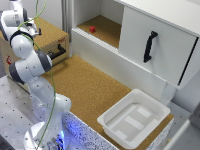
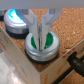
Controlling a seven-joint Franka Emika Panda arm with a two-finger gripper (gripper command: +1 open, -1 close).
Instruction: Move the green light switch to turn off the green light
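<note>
Fingers (image 2: 32,31) of the gripper (image 2: 39,37) were held only narrowly apart above the green button (image 2: 42,46), nothing being pinched; contact could not be told.

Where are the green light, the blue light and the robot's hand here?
green light (image 2: 51,46): wrist view, its green top.
blue light (image 2: 15,19): wrist view, its glowing top.
hand (image 2: 41,36): wrist view, between its fingertips.

I can read no text, label, brand or number in either view. There are small red marks on the wooden box (image 1: 52,42) behind my arm — too blurred to tell whether they are lettering.
</note>
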